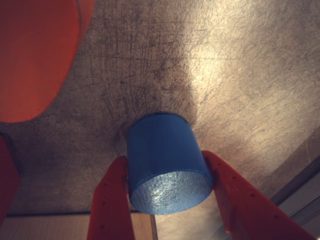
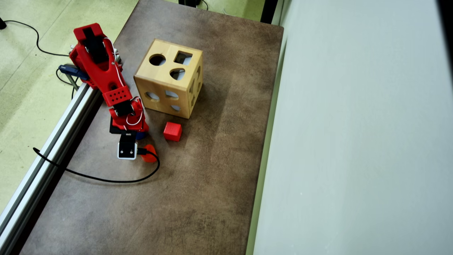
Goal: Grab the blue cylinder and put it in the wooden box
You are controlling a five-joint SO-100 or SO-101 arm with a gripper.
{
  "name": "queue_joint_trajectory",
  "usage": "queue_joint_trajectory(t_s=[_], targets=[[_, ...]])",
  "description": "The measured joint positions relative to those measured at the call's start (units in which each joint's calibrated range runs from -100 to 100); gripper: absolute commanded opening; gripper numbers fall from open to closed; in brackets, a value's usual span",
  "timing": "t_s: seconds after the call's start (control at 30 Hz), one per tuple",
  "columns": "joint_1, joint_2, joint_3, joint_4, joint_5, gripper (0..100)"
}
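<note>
In the wrist view the blue cylinder sits between my two red fingers, its flat round end facing the camera. Both fingers press against its sides, so my gripper is shut on it. Whether its far end touches the brown table I cannot tell. In the overhead view the gripper is mostly hidden under the red arm, with only a sliver of the blue cylinder showing. The wooden box, a light cube with shaped holes, stands just beyond the gripper toward the table's far end.
A red cube lies right of the gripper, close to the box's lower corner. An orange-red rounded block lies beside the wrist camera. A black cable loops over the table. A metal rail borders the left table edge.
</note>
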Motion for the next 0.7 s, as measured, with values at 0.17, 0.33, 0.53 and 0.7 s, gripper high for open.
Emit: queue_joint_trajectory(t_s=[0.17, 0.33, 0.53, 0.7], targets=[[0.0, -1.3, 0.1, 0.0, 0.0, 2], [-0.6, -9.4, 0.1, 0.1, -1.1, 2], [-2.5, -20.3, 0.1, 2.3, -4.2, 2], [-4.5, -27.2, 0.1, 9.6, -6.7, 2]])
